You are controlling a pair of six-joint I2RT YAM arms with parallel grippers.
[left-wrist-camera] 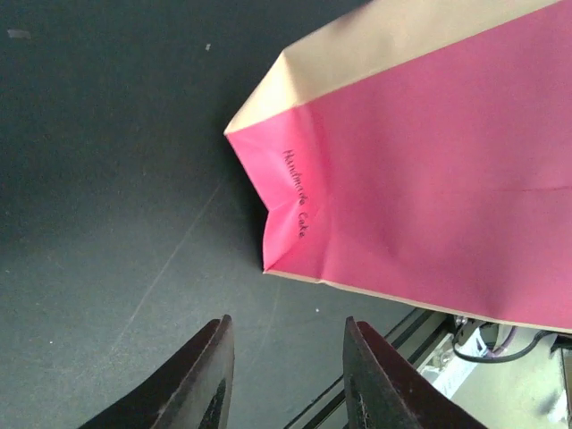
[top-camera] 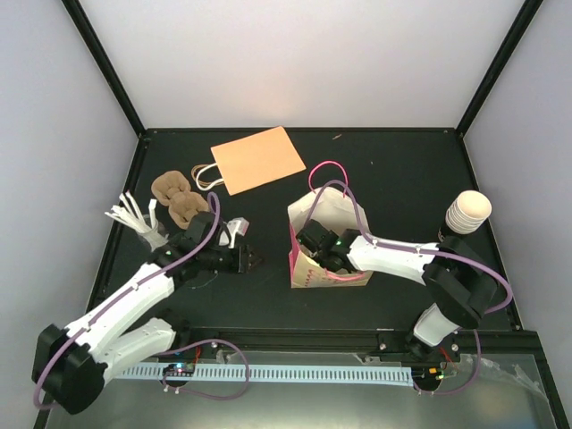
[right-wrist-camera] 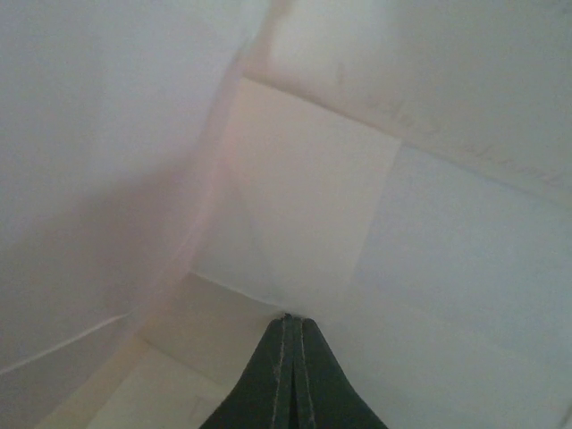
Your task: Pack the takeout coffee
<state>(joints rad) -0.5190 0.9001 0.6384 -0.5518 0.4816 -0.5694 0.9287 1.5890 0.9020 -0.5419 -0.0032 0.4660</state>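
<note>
left claw: seen partly open, low over the dark tabletop, nothing held between the fingers, pink bag just ahead of it
right claw: pressed fully closed, nothing gripped, tucked inside the pink bag at centre frame
takeout coffee: found at the right of the overhead frame, well apart from the bag and both claws
orange bag: laid flat, upper centre
</note>
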